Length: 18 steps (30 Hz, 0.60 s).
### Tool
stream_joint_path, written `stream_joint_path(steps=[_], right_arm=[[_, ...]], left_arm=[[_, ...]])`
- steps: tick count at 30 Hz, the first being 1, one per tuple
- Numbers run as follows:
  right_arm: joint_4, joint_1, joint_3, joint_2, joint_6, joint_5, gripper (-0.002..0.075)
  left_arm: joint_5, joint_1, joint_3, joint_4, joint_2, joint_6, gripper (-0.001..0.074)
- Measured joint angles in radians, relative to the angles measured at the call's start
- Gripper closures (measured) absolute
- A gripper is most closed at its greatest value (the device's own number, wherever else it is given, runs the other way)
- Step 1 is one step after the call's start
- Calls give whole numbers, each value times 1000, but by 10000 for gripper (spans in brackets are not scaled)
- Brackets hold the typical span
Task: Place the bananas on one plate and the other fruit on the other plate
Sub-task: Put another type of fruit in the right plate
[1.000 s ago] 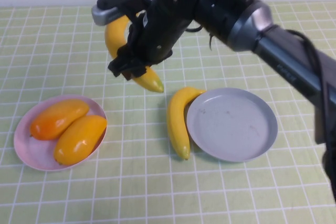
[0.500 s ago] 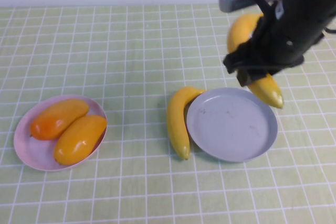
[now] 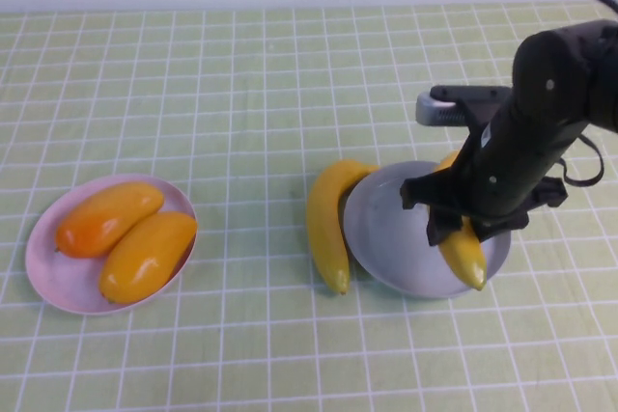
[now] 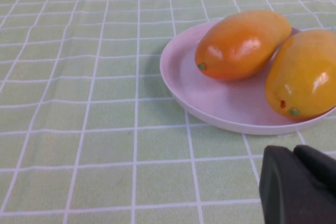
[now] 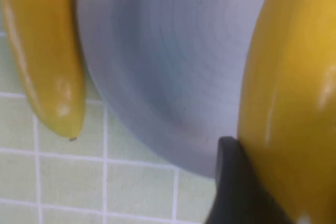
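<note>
Two plates on green checked cloth: pink plate at robot's left, grey-blue plate at right. Right gripper hung low over grey-blue plate, jaws pinching one banana, its tip over plate's near rim. Second banana lay on cloth, touching that plate's left edge. Both mangoes sat side by side on pink plate. Left gripper pressed together, parked near pink plate.
</note>
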Motion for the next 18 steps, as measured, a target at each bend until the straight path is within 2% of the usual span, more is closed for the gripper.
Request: stream_joint_path(steps=[10,12,15,18], right_arm=[[1,0,0,103,3,-19,419],[1,0,0,104,3,-19,381],[1,0,-8,108,3,-8,260],[1,0,-55,112,3,63,200]], left_arm=[[0,0,0,0,0,0,736],[0,0,0,0,0,0,736],[0,0,0,0,0,0,736],[0,0,0,0,0,0,736]])
